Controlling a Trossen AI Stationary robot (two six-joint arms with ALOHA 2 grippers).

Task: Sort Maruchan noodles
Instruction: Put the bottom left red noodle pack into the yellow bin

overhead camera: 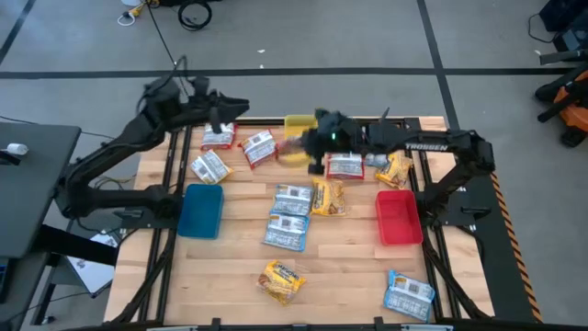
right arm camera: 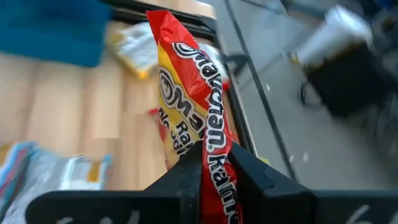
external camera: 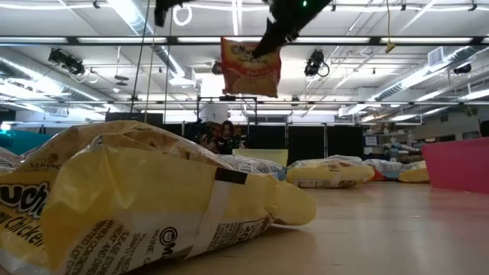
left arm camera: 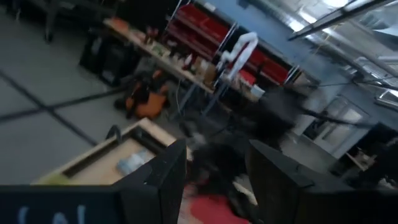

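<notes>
Noodles: I pinched one mainly red packet (right arm camera: 198, 118) in my right pincer (right arm camera: 214, 165), dangling below it, lifted over the yellow bin (overhead camera: 298, 122) to sort.
Left pincer (left arm camera: 214, 171): spread, empty, waiting.

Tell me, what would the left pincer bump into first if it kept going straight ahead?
Probably the right arm, which shows as a dark shape straight ahead of the open left pincer; how far off it is remains unclear.

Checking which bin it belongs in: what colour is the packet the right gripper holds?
Mainly red with a yellow-orange panel, clearest in the right wrist view: packet, right gripper.
</notes>
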